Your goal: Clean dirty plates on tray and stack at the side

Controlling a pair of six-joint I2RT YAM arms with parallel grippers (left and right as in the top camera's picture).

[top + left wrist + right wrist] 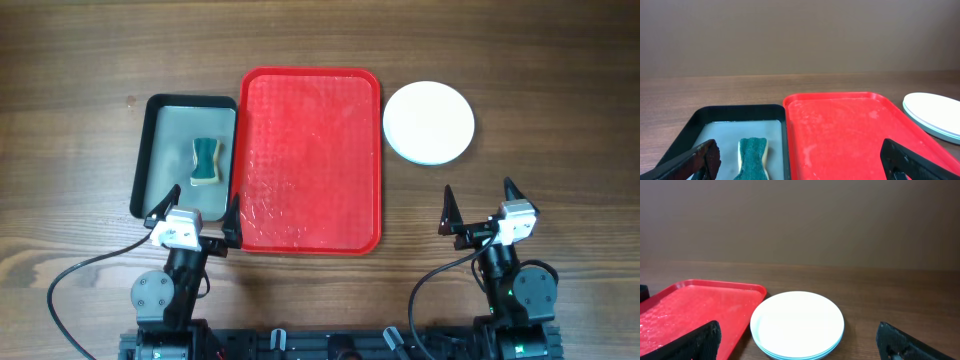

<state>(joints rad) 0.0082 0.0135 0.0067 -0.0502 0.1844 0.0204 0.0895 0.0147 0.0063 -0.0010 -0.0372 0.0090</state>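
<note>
The tray (310,160) lies bare, the plates (429,122) stacked beside it, seemingly all three; left claw (205,197) and right claw (478,188) both released, empty.

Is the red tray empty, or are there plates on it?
Empty. Nothing lies on the tray; the plates sit stacked beside it, off its right side.

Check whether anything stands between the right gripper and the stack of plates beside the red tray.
Nothing visible does. Only bare table lies between the open right gripper and the stack of plates. The red tray sits off to the stack's left, out of that path.
</note>
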